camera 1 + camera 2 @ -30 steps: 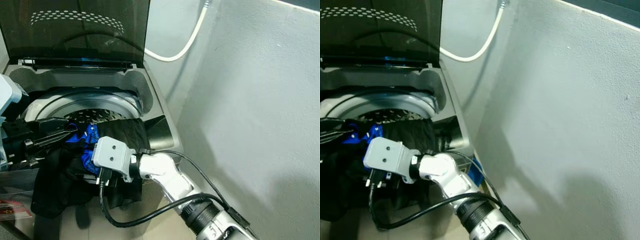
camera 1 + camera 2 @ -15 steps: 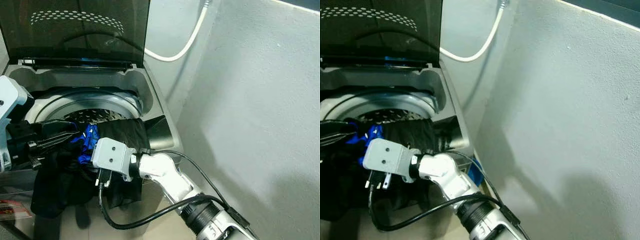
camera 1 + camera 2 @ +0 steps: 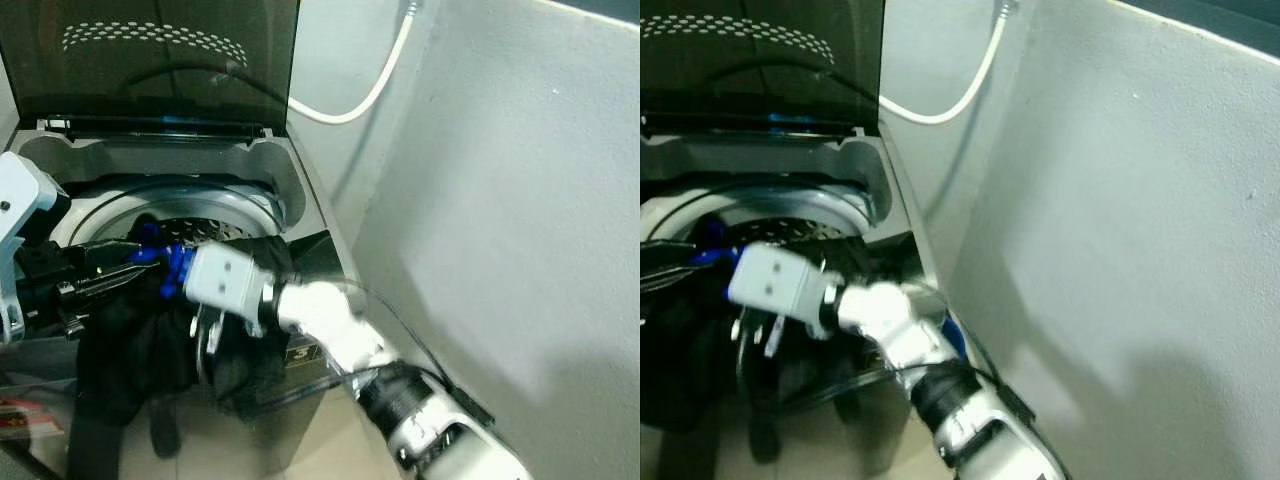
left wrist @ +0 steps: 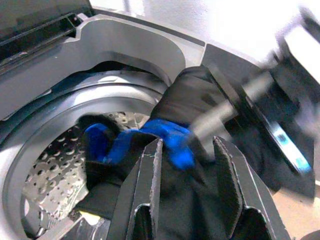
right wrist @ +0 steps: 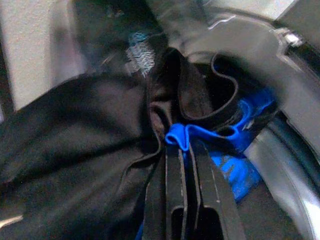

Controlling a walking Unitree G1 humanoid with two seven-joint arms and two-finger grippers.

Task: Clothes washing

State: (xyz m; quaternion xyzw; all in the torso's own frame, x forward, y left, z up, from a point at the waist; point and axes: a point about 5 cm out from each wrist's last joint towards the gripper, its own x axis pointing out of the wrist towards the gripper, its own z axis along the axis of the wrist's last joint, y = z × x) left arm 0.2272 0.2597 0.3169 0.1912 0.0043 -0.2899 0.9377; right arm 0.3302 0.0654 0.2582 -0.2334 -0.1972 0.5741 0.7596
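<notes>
A black garment [image 3: 135,350] with blue parts [image 3: 176,266] hangs over the front rim of the open top-loading washer [image 3: 285,170]; part of it reaches over the perforated drum [image 3: 205,228]. My right gripper [image 5: 181,150] is shut on a blue and black fold of it, just above the drum's front edge. From the left, my left gripper [image 4: 187,145] comes in with its fingers [image 4: 147,185] open, holding none of the cloth. The garment's lower half dangles down the washer's front.
The washer's dark lid [image 3: 150,60] stands upright at the back. A white hose [image 3: 372,92] runs along the grey wall [image 3: 520,220], which stands close on the right. The right arm's cable [image 3: 205,350] loops beside the hanging cloth.
My right gripper has risen and moved toward the drum, lifting the garment with it. The left gripper stayed put.
</notes>
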